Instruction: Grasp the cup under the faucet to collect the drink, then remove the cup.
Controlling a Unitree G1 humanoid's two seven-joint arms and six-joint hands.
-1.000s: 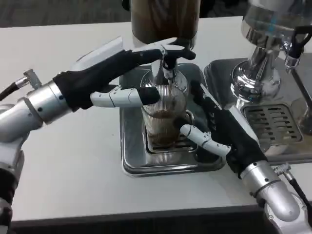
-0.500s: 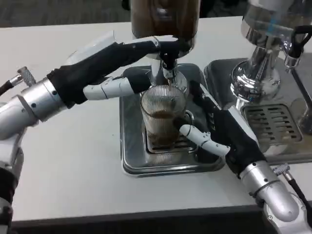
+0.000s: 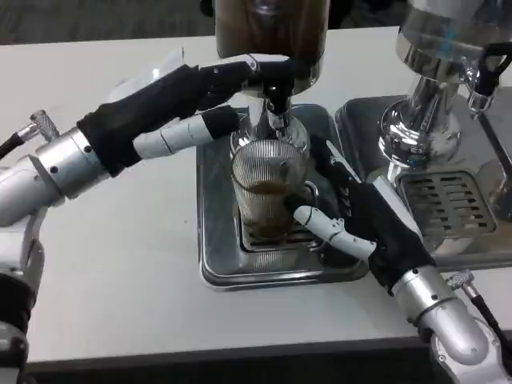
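White-and-black left hand [image 3: 180, 100] has risen slightly since a second ago; fingers [image 3: 172, 136] now loosely spread by the faucet [image 3: 276, 104], holding nothing I can see. Ribbed glass cup [image 3: 268, 188] stands on the drip tray [image 3: 216, 264], partly filled. Right hand [image 3: 364, 220] stays open beside it. I judge removal comes next.
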